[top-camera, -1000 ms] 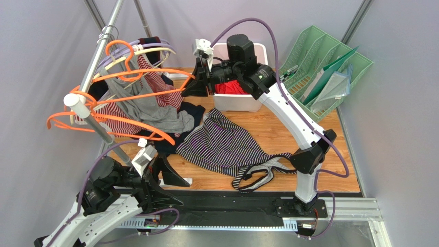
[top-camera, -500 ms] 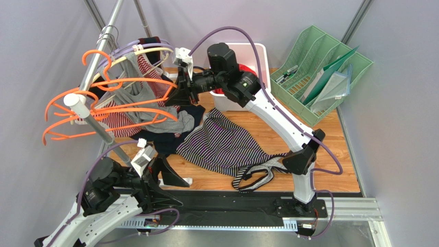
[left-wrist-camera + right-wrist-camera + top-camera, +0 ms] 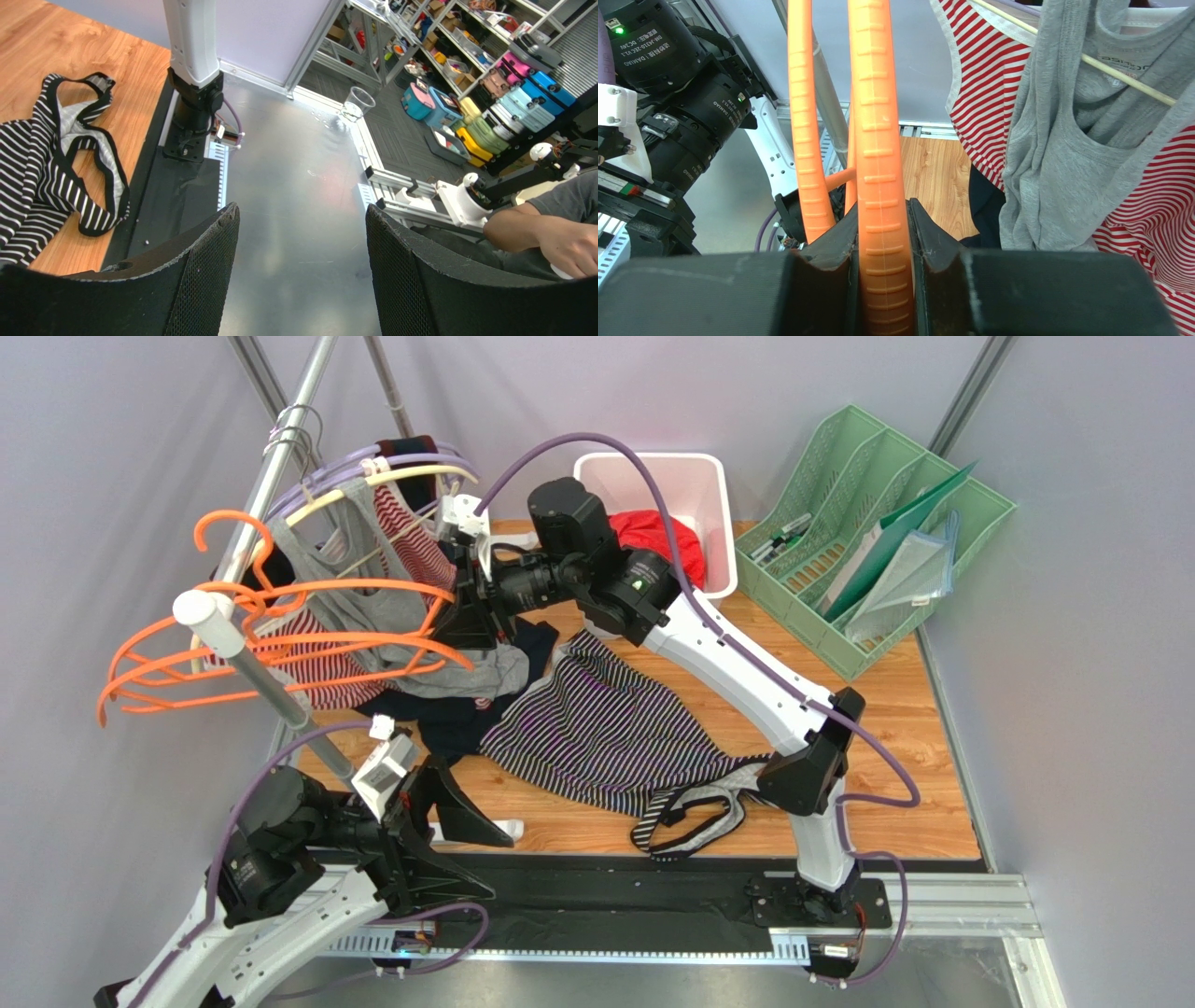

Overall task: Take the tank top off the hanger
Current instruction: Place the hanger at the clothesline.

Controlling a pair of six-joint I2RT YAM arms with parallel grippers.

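An orange hanger (image 3: 351, 591) hangs by its hook near the metal rack pole (image 3: 274, 469). My right gripper (image 3: 460, 609) is shut on the hanger's right end, and the ribbed orange bar (image 3: 878, 140) fills the gap between its jaws (image 3: 883, 231). A grey tank top (image 3: 344, 546) hangs just behind the hanger and drapes down onto the clothes below; in the right wrist view the grey tank top (image 3: 1074, 161) hangs to the right of the bar, with a thin cream hanger rod across its neck. My left gripper (image 3: 449, 819) sits low at the front left, open (image 3: 302, 208) and holding nothing.
A red-and-white striped top (image 3: 400, 525) hangs beside the grey one. More orange hangers (image 3: 154, 672) crowd the pole's near end. A black-and-white striped top (image 3: 617, 735) and dark clothes (image 3: 463, 721) lie on the wooden table. A white bin (image 3: 701, 476) and green file tray (image 3: 884, 532) stand at the back right.
My right arm has swung left and lower, carrying the orange hanger toward the rack pole and away from the white bin. The left arm has stayed still.
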